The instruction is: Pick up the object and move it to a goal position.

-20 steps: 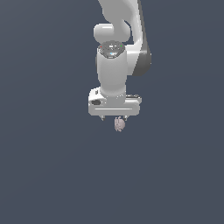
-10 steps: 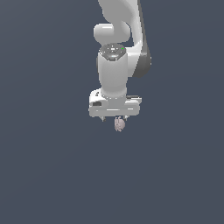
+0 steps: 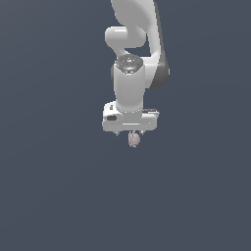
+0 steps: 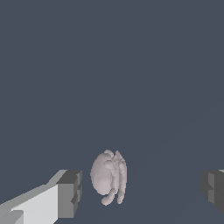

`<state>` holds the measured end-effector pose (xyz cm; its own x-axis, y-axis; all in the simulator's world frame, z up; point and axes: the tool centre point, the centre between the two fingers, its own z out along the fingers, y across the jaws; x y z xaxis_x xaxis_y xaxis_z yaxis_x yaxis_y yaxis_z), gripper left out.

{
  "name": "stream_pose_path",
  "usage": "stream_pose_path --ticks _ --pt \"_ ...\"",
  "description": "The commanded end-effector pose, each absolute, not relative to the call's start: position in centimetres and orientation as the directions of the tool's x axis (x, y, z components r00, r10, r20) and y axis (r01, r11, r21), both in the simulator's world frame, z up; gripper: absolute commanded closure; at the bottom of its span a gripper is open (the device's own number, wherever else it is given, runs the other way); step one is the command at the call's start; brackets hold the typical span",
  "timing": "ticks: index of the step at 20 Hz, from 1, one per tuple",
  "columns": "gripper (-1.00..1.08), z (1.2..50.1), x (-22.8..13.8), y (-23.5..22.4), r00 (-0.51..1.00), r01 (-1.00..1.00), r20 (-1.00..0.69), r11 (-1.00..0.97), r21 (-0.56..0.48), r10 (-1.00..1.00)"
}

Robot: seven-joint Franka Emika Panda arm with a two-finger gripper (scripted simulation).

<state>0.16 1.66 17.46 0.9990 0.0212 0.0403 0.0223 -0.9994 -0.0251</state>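
A white robot arm (image 3: 131, 88) with a dark grey band near the wrist, its white tool (image 4: 142, 192) tipped by dark grey pads (image 4: 70, 193), and a pale pink lump (image 4: 109, 177) with faint ridges, against a plain slate-blue background

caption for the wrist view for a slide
Open tool straddling a small pale pink ridged lump, which sits nearer one finger, untouched.

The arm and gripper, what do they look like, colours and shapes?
The arm is glossy white with rounded, tube-like links, a dark grey patch on its side and a grey ringed cap with a small green dot. The gripper has a wide, flat white body. In the wrist view its fingers are white with blocky dark grey pads.
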Motion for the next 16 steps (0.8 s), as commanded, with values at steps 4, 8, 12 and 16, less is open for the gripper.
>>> stream_pose_path --ticks 4,8,12,16 --pt "-0.92 14.4 -1.8 2.8 1.0 0.01 0.025 -1.0 -0.016 0.01" --pt "-0.92 11.9 -3.7 3.7 1.0 0.001 0.013 -1.0 -0.008 0.001" --pt "-0.92 10.3 -5.1 4.3 1.0 -0.005 0.004 -1.0 -0.003 -0.005" --pt "-0.92 9.6 -5.8 4.6 1.0 -0.008 0.001 -1.0 0.0 -0.008"
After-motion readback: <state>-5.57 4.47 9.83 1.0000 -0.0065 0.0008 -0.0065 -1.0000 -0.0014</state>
